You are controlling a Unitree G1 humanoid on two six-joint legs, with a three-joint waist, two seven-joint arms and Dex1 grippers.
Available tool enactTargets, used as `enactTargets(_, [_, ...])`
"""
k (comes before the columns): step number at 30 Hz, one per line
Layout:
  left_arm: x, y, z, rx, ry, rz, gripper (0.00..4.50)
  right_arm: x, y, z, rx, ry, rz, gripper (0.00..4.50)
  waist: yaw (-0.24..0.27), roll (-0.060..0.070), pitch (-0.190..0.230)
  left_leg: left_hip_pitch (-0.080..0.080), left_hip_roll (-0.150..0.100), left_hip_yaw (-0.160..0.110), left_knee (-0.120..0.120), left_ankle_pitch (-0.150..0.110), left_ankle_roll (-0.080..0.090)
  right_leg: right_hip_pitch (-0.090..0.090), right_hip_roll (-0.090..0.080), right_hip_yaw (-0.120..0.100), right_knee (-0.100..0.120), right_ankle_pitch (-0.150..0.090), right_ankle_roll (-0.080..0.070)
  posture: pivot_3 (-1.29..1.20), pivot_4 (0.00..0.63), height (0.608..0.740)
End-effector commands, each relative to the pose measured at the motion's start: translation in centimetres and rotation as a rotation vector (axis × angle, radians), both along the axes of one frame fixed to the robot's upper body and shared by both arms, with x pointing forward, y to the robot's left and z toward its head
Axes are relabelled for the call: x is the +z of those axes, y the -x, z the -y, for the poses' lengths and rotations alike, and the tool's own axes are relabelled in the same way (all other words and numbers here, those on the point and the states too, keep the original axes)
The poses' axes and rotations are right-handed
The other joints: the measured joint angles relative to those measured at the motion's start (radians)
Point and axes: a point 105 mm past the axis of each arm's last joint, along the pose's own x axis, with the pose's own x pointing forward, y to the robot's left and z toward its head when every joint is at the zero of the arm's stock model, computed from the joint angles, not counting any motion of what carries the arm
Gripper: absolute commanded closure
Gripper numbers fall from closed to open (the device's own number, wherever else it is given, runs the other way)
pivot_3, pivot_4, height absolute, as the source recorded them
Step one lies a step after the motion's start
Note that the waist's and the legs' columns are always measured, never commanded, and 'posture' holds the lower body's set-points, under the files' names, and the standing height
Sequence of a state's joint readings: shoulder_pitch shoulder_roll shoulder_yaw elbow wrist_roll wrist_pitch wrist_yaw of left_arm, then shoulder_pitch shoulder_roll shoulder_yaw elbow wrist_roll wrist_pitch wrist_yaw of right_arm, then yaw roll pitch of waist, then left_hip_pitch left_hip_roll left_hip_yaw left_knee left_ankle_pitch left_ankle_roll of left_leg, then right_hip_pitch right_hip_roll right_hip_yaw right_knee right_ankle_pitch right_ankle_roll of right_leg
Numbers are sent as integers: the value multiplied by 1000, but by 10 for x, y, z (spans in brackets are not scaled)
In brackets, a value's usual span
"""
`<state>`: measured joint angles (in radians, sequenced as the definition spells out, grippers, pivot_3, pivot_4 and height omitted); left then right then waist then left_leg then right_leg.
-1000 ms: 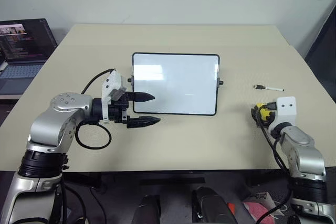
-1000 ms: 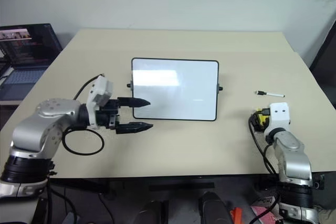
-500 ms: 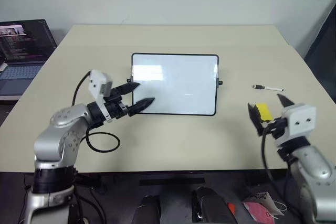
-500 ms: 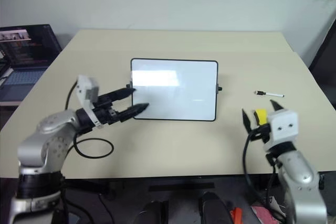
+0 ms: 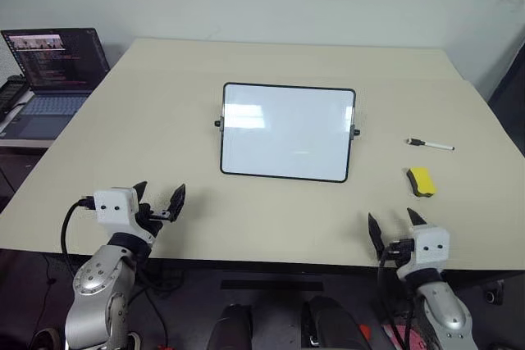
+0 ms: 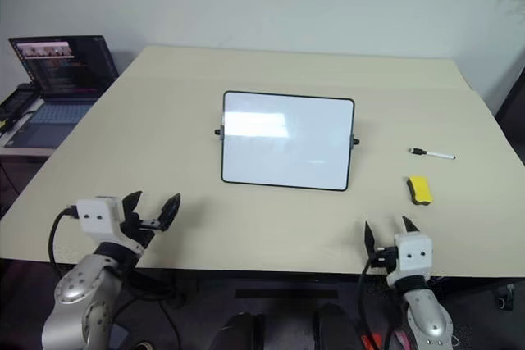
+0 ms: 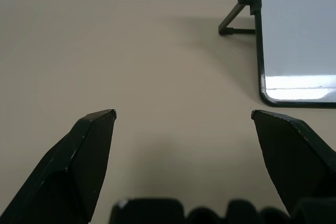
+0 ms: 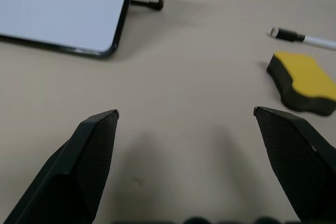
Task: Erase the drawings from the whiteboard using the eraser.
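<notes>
Whiteboard [image 5: 288, 131]: middle of the table, propped on a rear stand, black frame with a small knob on each side. Its face reads plain glossy white with a pale glare patch; no marker strokes can be made out on it.
Stand [image 7: 235, 22]: one dark leg shows behind the board's edge in the left wrist view; the rest is hidden by the board.
Eraser [image 5: 421, 181]: yellow block with a dark underside, flat on the table at about 4 o'clock from the whiteboard, well apart from it. Nothing touches it.
Marker pen [image 5: 430, 145]: thin white pen with a black cap, at 12 o'clock from the eraser, near it but apart; too small to read any print.
Left gripper [image 5: 158, 201]: at the near table edge, about 7 o'clock from the whiteboard; fingers spread wide, nothing between them.
Right gripper [image 5: 395, 229]: at the near table edge, at 6 o'clock from the eraser; fingers spread wide and empty. In the right wrist view the eraser lies ahead, just beyond one fingertip, not touched.
Table [image 5: 164, 120]: beige top; far corners in view.
Laptop [image 5: 57, 67]: dark, lid up, at 9 o'clock beyond the table's left edge; screen text illegible, partly cut off.
</notes>
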<state>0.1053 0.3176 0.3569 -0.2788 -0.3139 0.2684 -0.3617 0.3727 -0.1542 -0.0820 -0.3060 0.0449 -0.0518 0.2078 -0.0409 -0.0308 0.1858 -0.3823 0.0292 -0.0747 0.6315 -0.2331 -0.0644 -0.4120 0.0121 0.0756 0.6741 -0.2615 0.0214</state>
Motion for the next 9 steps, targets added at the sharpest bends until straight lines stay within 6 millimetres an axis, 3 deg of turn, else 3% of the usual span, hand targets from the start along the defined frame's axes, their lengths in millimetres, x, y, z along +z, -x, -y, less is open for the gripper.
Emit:
enactTargets(1, [27, -11, 9, -33, -55, 106, 0, 17, -2, 3, 21, 16, 78, 42, 2, 0, 0, 0, 0, 0, 0, 0, 0, 0, 0, 0, 0, 0, 0, 0, 150, 740])
enactTargets(5, [23, -15, 8, -50, -71, 86, 0, 29, 1, 5, 23, 18, 92, 42, 2, 1, -1, 0, 0, 0, -2, 0, -1, 0, 1, -1, 0, 0, 0, 0, 150, 740])
enactTargets(9, [12, -20, 28, -114, -53, 66, 0, 37, 0, 14, 22, 52, 75, 42, 2, 1, -1, 0, 1, 0, -3, -2, -3, 0, 1, -2, 1, -4, 2, 0, 150, 740])
